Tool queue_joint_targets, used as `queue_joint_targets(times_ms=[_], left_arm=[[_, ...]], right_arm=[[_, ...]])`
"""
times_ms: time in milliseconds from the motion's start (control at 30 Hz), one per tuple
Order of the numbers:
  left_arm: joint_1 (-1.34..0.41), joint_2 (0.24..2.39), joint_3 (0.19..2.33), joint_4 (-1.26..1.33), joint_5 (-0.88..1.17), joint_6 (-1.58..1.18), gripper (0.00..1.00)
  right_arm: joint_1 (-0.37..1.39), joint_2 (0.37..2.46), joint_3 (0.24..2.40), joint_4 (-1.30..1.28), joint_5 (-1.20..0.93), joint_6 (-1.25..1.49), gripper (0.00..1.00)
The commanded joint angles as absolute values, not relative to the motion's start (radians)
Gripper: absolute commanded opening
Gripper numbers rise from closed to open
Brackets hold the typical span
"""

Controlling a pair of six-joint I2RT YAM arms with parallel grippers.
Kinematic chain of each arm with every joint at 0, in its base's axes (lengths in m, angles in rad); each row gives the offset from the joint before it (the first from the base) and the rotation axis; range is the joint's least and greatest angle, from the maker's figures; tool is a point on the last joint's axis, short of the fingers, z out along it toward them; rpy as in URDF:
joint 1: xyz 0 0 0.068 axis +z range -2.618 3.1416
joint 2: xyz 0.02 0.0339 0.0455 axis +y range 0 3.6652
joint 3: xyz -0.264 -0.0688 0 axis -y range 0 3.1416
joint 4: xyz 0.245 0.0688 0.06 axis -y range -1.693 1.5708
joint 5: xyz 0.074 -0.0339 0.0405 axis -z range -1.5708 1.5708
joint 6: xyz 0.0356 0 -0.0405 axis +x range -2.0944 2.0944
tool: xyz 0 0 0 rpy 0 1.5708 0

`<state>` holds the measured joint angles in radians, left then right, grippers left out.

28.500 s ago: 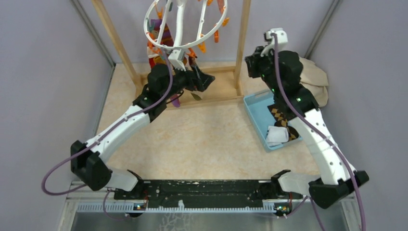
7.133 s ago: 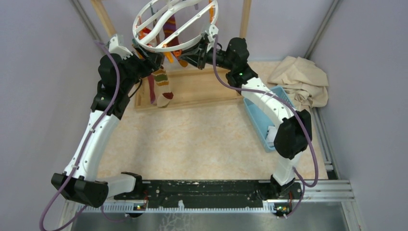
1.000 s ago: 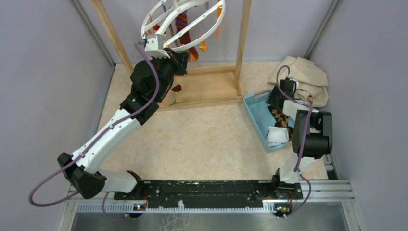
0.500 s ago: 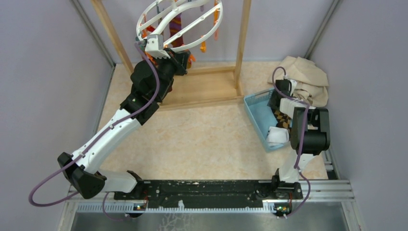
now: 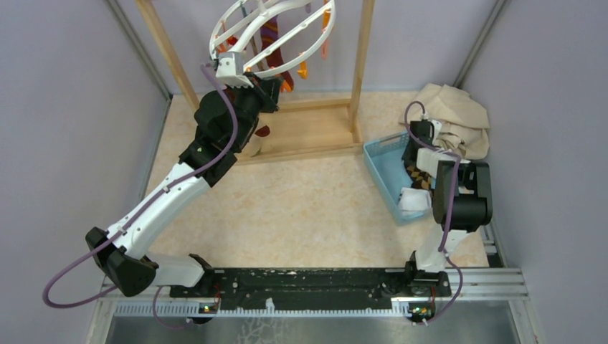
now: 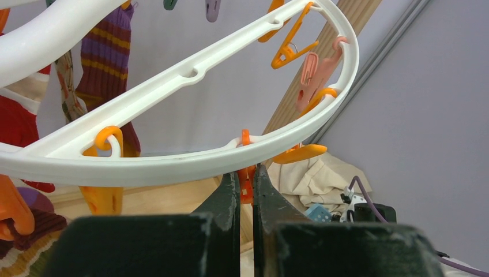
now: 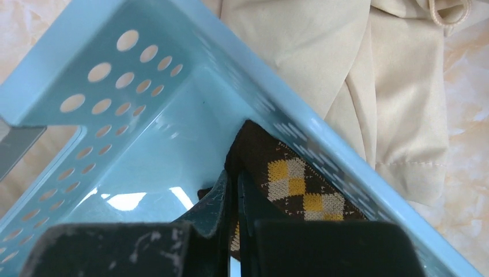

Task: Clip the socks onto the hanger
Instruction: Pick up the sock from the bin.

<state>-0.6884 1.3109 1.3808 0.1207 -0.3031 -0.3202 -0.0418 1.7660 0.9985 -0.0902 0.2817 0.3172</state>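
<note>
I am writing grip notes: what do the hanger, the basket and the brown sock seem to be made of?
The hanger looks like smooth white moulded plastic. The basket looks like glossy light blue plastic; it reflects light. The brown sock is matt knitted fabric, fibre unclear.

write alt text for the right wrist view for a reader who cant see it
The right claw, nearly shut, pinches the edge of a brown diamond-check sock lying inside a light blue perforated basket, against its wall. A beige cloth lies crumpled just outside that wall.
</note>
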Motion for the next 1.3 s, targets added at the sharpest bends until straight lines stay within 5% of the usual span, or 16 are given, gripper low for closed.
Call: queue_joint_targets(times_ms=[0,467,1267], left_arm=[[-0.689,1.288,1.369,0.129,-0.285,-0.316,0.00],[-0.689,1.278,1.356,0.138,-0.285,-0.315,0.00],[-0.689,1.270,1.362,0.120,-0.294,-0.309,0.00]], right_arm=[[-0.016,1.659,0.955,-0.115,0.231,0.319,0.00],[0.164,1.227,0.959,-0.136,-0.098,0.274,0.00],[0.670,1.410,1.049,-0.124,0.008,0.246,0.00]])
